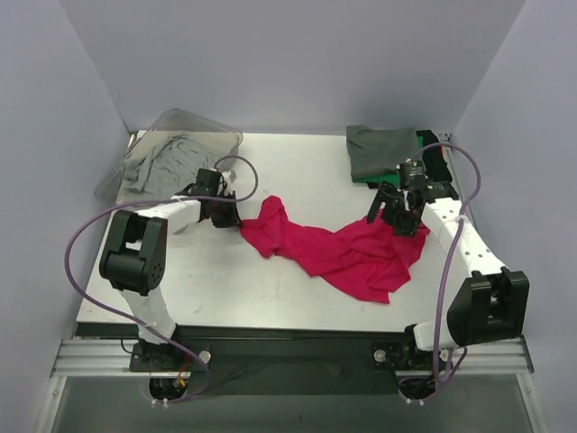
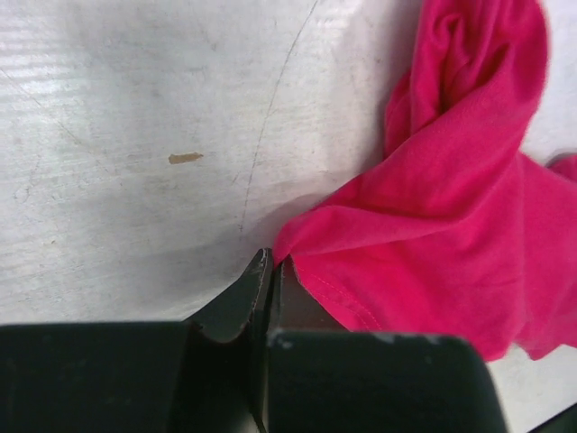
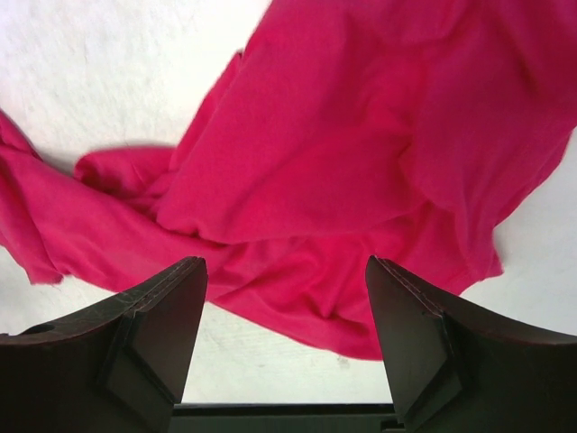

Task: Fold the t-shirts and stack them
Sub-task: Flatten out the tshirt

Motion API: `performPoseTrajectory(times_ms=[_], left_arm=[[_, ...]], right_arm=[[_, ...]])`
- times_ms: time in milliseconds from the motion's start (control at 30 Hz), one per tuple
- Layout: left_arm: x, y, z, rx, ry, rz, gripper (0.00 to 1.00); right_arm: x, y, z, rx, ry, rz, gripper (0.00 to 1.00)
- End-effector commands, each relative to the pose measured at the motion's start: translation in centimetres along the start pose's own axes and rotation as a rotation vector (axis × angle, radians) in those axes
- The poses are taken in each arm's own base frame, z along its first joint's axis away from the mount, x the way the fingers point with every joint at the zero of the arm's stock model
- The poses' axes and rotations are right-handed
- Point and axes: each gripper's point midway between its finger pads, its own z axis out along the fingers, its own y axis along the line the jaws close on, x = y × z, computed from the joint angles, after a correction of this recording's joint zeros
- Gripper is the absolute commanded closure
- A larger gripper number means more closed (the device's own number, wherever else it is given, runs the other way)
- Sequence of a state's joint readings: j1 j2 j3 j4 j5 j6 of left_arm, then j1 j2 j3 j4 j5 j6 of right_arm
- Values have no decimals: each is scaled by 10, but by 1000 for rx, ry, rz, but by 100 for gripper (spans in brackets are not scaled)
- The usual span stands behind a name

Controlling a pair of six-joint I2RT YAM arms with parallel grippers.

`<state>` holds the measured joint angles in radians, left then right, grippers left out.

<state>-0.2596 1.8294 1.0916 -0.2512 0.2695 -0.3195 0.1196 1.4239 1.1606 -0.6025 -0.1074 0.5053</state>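
Observation:
The magenta-red t-shirt [image 1: 335,250] lies crumpled across the middle of the table. My left gripper [image 1: 234,219] is at its left tip; in the left wrist view the jaws [image 2: 271,267] are shut, pinching a corner of the shirt [image 2: 451,207] by its hem. My right gripper [image 1: 394,215] hovers open over the shirt's right upper part; in the right wrist view it [image 3: 287,281] is wide open and empty above the shirt [image 3: 343,153]. A folded dark grey t-shirt [image 1: 380,149] tops a stack at the back right, with green [image 1: 364,179] and black [image 1: 438,161] cloth showing under it.
A clear plastic bin [image 1: 194,122] stands at the back left with a light grey t-shirt [image 1: 162,164] in it. Purple cables loop from both arms. The table's front edge [image 1: 270,329] is close below the shirt. Grey walls enclose three sides.

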Motion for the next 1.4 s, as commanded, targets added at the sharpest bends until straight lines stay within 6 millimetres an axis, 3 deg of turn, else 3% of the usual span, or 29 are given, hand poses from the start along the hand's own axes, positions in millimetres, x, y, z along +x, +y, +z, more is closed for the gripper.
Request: performPoseTrajectory(times_ms=[0,167,367,500,700,933,1033,1133,1200,1300,1333,1367], left_arm=[[-57,-29,-33,103,-153,-28,100],[-103,-40,-82,160,-283,-113,100],[-129,-38,-128,236,-397,-180,100],[-133,-16,-149,204,-441,-214,100],[-130,3,-163,186,-460,-229,100],[-128,10,-173,168,-472,-219,100],[-130,13,-178,158,-473,-209,100],[-128,13,-178,157,-465,-202,100],[-126,14,-176,160,-457,-204,100],[-123,15,-172,163,-440,-203,100],[-122,15,-170,163,-434,-200,100],[-121,15,-169,162,-430,-201,100]], right_arm=[[34,3,-1,-15,81,16,28],[79,-2,18,23,205,14,28],[96,-8,45,70,283,22,28],[87,-4,55,88,286,12,27],[73,3,76,114,303,-1,27],[32,20,103,110,272,-17,28],[5,22,100,93,224,6,28],[-16,28,84,59,164,-5,28],[-19,34,72,40,143,-24,28],[0,37,51,32,156,-64,30],[10,42,38,19,154,-86,30],[33,35,39,40,195,-88,32]])
